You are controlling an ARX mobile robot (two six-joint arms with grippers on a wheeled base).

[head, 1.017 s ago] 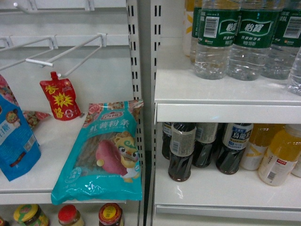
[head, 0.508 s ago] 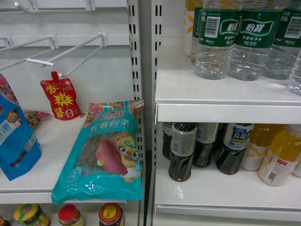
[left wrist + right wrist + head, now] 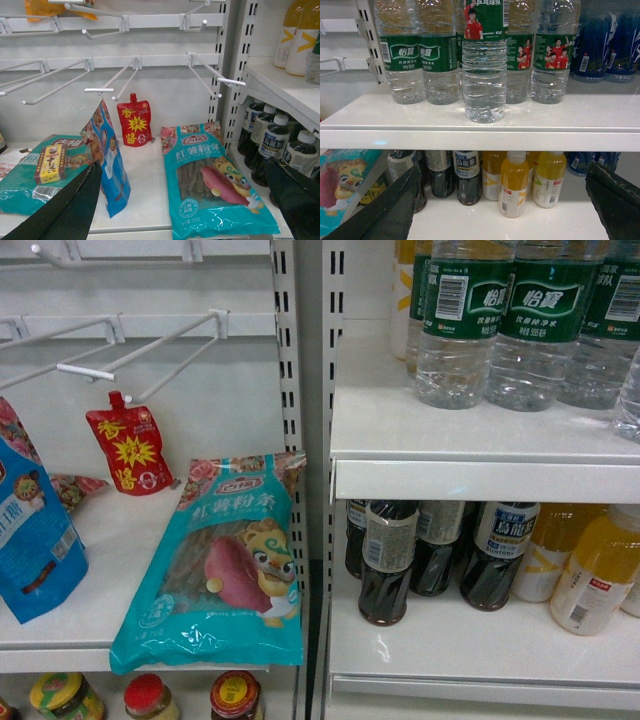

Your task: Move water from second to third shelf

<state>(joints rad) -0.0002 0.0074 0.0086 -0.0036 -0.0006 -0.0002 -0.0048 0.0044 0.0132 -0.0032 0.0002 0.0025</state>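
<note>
- While the head view has barely changed over the last second (a slight frame shift), no water bottle has left its shelf.
- Only the right wrist view shows the right gripper point(image 3: 502, 200), jaws apart, below the front water bottle point(image 3: 484, 75).
- Left gripper point(image 3: 185, 200) also gapes, empty, toward the noodle packet point(image 3: 212, 182).

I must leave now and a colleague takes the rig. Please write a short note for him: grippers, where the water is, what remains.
Left gripper: open, holds nothing, faces the snack shelf.
Right gripper: open, holds nothing, faces the drinks bay.
Water bottles: upright on the upper shelf, one ahead of the row, near the edge.
Shelf below: dark and yellow drinks, and blue cans; no water seen there.
Whether any bottle has been moved cannot be told. Count the shelves before gripping.
</note>
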